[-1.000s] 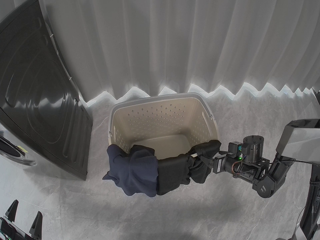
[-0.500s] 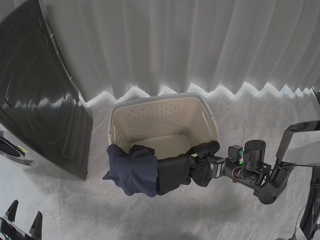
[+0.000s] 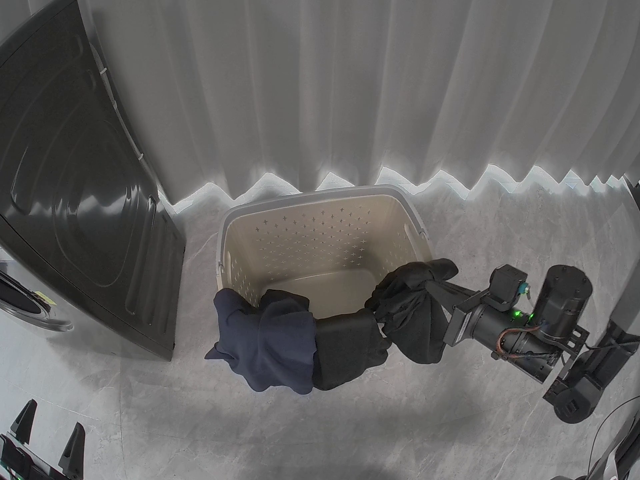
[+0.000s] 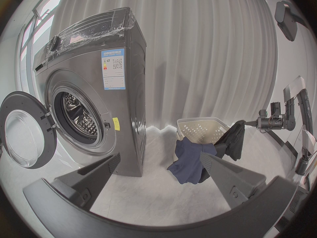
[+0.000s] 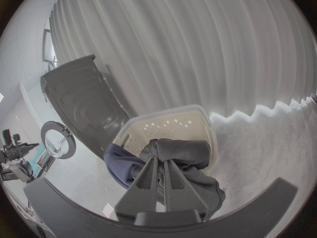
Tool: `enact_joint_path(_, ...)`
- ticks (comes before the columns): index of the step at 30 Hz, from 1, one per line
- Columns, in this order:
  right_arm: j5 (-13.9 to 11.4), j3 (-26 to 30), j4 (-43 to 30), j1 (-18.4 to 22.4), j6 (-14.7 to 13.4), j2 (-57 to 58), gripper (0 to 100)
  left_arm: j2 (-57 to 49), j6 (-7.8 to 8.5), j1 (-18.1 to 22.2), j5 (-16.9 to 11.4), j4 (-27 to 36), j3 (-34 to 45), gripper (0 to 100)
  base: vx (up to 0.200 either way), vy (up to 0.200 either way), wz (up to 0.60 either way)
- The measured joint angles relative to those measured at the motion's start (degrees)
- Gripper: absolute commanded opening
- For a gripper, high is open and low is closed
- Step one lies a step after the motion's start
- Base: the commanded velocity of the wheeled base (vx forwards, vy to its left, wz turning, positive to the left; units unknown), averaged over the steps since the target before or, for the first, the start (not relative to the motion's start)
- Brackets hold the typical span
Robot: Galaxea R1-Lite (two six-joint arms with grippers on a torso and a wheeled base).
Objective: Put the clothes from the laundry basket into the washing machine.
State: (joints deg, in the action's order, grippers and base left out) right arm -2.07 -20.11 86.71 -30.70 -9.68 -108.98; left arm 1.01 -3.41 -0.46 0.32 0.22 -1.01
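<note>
Clothes: black garment (image 3: 408, 311) clamped between the closed fingers of the right gripper (image 5: 159, 162), bunched at the fingertips and hanging below them. Its far end trails down onto the near rim of the laundry basket (image 3: 320, 195), which sits just ahead of this gripper. Navy garment (image 3: 270, 341) draped over the same rim, past the black one, with more black cloth between them. Washing machine (image 4: 125, 93) to the left of the basket, door (image 4: 23, 133) swung open. Left gripper (image 4: 159, 156) low and well apart from the basket, jaws spread wide with nothing between them, facing machine and basket.
</note>
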Motion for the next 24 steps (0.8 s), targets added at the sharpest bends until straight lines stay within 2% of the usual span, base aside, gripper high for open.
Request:
enact_joint_path(8,0.74,-0.28,-6.19,-4.83,0.33,12.18,0,0.0,0.0,0.0,0.0,0.0,0.0,100,0.0,0.0,0.0)
enact_joint_path(15,1.65,-2.67,-13.87,-5.72,1.8,21.53,0,0.0,0.0,-0.02,0.0,0.0,0.0,100,0.0,0.0,0.0)
enact_joint_path(20,5.77,-4.16,-21.43,-5.22,3.22,27.34,0,0.0,0.0,-0.05,0.01,0.0,0.0,100,-0.16,0.0,0.0)
enact_joint_path(24,8.3,-4.83,-24.0,-4.91,3.47,30.49,0,0.02,0.0,-0.05,0.0,0.0,0.0,100,-0.2,0.0,0.0)
